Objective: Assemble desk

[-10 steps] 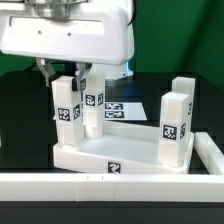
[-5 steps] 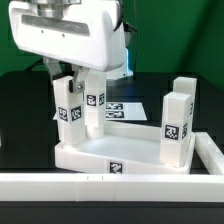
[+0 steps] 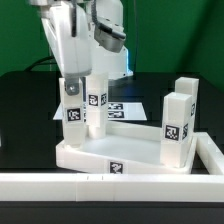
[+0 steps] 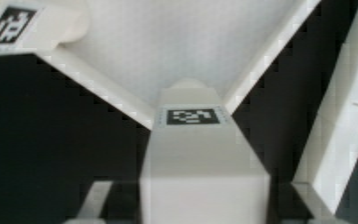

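**Leg held upright in a corner socket of the upturned desk top**

Nearest in the exterior view runs the long white rail wall (image 3: 60,183), turning a corner at the exterior view's right and fencing the work area. Just behind it lies the white plastic rimmed rectangular desk top (image 3: 110,160), a black-and-white square tag on its near rim. It appears to lie upside down so that its corner sockets face up to take the legs.

Four small white block legs stand upright on it, each with a tag. One leg (image 3: 176,120) stands at the near right corner, apparently seated. A second leg (image 3: 96,108) stands farther back on the left. A third leg (image 3: 72,110) stands at the near left corner, and the two-finger gripper (image 3: 71,88) comes down over its top. A fourth leg stands at the far right corner, behind the near right one.

The jaws stand partly closed with a finger on either side of this near left leg, so I judge they grip it. The wrist view agrees: it looks down the tagged leg (image 4: 197,150) between the two fingers (image 4: 98,203), with the desk top's pale inside (image 4: 158,50) beyond. The vertical hold probably keeps the leg in line with its socket while it is pressed or turned home; how far it is seated I cannot tell.

Farthest back, on the black table (image 3: 25,100), lies the flat white marker board (image 3: 125,107), partly hidden behind the legs.
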`<state>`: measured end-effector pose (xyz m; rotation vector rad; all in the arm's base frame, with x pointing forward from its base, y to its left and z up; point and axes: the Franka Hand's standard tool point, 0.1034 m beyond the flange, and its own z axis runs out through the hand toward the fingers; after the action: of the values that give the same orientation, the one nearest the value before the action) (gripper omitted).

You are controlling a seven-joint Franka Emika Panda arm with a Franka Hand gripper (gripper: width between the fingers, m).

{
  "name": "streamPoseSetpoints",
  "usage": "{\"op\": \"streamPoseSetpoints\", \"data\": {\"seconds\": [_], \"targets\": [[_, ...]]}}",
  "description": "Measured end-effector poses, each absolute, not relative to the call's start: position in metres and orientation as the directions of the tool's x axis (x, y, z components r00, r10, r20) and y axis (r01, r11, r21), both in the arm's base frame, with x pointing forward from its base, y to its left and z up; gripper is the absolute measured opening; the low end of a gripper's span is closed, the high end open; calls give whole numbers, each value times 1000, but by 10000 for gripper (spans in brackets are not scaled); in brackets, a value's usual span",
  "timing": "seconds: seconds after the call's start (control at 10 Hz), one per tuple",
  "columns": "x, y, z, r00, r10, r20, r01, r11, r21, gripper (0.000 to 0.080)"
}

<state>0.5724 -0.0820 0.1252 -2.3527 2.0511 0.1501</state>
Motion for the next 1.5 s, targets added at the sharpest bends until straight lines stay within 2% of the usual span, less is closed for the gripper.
{"op": "streamPoseSetpoints", "data": {"seconds": [0.3,0.5,0.6,0.7,0.8,0.9,1.3,1.5], "targets": [[575,-80,125,-99,-993,-68,-994,95,59,290],[576,-77,125,-90,-994,-66,-995,86,56,290],[576,-77,125,-50,-996,-68,-997,47,54,404],[575,-77,124,-9,-998,-70,-999,6,54,404],[575,-78,123,87,-994,-74,-995,-90,49,544],[574,-79,122,191,-979,-78,-980,-195,42,628],[574,-80,122,552,-831,-77,-832,-555,26,649],[574,-80,121,679,-731,-76,-731,-682,22,649]]}}
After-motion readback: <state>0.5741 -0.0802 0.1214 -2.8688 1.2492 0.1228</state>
